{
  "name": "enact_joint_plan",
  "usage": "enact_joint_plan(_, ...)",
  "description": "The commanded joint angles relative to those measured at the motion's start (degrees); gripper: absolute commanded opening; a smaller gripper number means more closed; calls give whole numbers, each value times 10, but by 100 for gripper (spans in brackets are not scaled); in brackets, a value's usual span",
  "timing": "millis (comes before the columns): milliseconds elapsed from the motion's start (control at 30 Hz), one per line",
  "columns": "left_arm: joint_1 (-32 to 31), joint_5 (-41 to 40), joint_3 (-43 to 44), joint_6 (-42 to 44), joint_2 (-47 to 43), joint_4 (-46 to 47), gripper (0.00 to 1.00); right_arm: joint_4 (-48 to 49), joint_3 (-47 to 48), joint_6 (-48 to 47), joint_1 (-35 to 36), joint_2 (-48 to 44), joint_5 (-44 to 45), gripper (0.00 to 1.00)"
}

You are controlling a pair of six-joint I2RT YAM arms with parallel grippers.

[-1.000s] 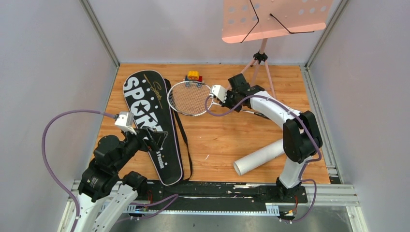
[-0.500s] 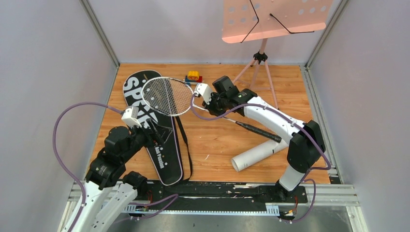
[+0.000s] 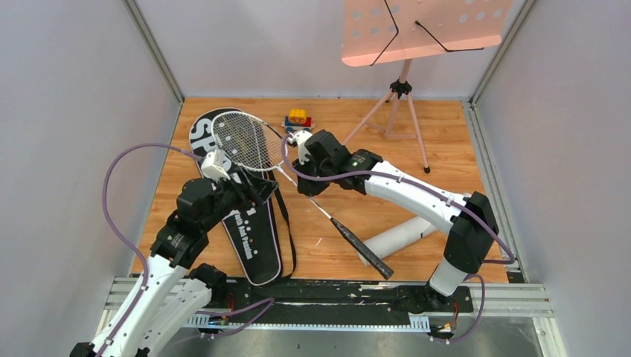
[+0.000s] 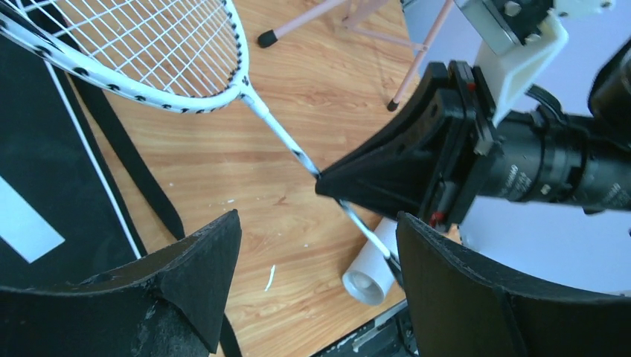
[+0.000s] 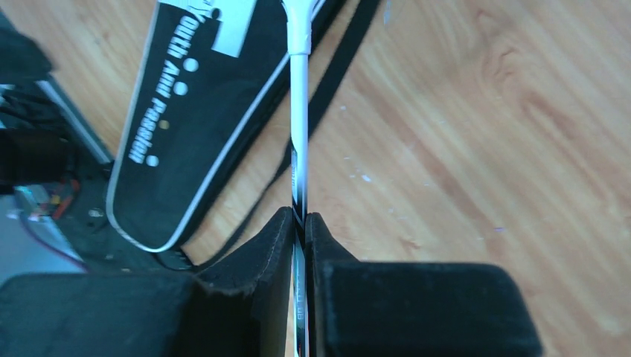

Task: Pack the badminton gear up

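Observation:
A white-framed racket (image 3: 245, 141) hangs tilted, its head over the top end of the long black bag (image 3: 249, 242), its black handle pointing at the near edge. My right gripper (image 3: 303, 186) is shut on the racket's thin shaft (image 5: 299, 111), pinched between both pads (image 5: 286, 238). Over the bag's middle, my left gripper (image 3: 257, 195) stands open with nothing between its fingers; in its wrist view the shaft (image 4: 286, 141) and the right gripper (image 4: 320, 178) lie just ahead of it. The white tube (image 3: 402, 236) lies on the floor at the near right, its open end (image 4: 368, 275) facing left. No shuttlecocks show.
A small red-yellow-blue toy car (image 3: 298, 119) sits at the back, beside the racket head. The pink music stand (image 3: 417, 30) rises at the back right on tripod legs (image 3: 387, 111). The bag's black strap (image 3: 286, 223) trails along its right side. Grey walls close in left, right and back.
The right gripper has carried the racket left, so its head now lies over the bag and its handle has swung toward the near edge. The left arm has reached forward.

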Motion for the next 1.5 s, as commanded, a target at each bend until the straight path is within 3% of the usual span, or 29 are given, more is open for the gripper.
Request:
enact_joint_plan(0, 0, -7, -5, 1, 28, 82, 83, 80, 0, 156, 9, -50, 18, 0)
enact_joint_plan(267, 0, -20, -16, 4, 104, 125, 78, 173, -69, 231, 36, -73, 33, 0)
enact_joint_plan(567, 0, -13, -35, -5, 156, 183, 71, 198, -88, 232, 50, -66, 33, 0)
enact_joint_plan(733, 0, -5, -46, -9, 179, 205, 58, 225, -105, 238, 55, -70, 32, 0)
enact_joint_plan(900, 0, -11, -52, -13, 175, 207, 31, 233, -127, 237, 57, -75, 31, 0)
enact_joint_plan(1200, 0, -8, -77, -24, 157, 236, 3, 261, -177, 218, 56, -98, 16, 0)
enact_joint_plan(1467, 0, -2, -94, -27, 159, 250, 0, 293, -202, 214, 56, -106, -6, 1)
